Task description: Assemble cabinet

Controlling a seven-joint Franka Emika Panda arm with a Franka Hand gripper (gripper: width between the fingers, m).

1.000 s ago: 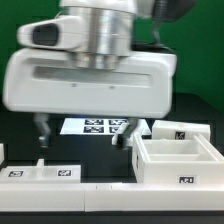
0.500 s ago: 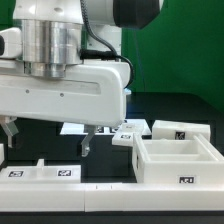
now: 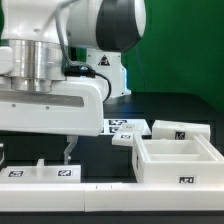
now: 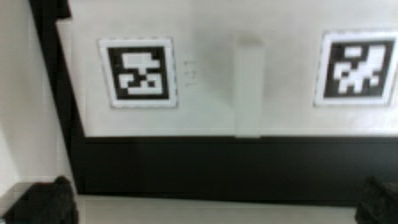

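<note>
a bare strip of table (image 3: 108,160) is seen between the flat panel (image 3: 40,172) and the open box (image 3: 158,172); the exterior view's right is open above its low walls.

1. In the exterior view, the open box (image 3: 160,172) stands on the table (image 3: 190,108) at the frame's lower right; a tagged block (image 3: 181,130) lies just behind it.
2. A small block (image 3: 124,139) lies near the box's far corner, towards mid-frame; the marker board (image 3: 128,125) lies just behind that block, partly hidden by the arm (image 3: 50,90).
3. A flat panel (image 3: 40,173) lies at the lower left, beside the box; the arm fills the upper left; the gripper (image 4: 214,205) hangs above that panel.
</note>
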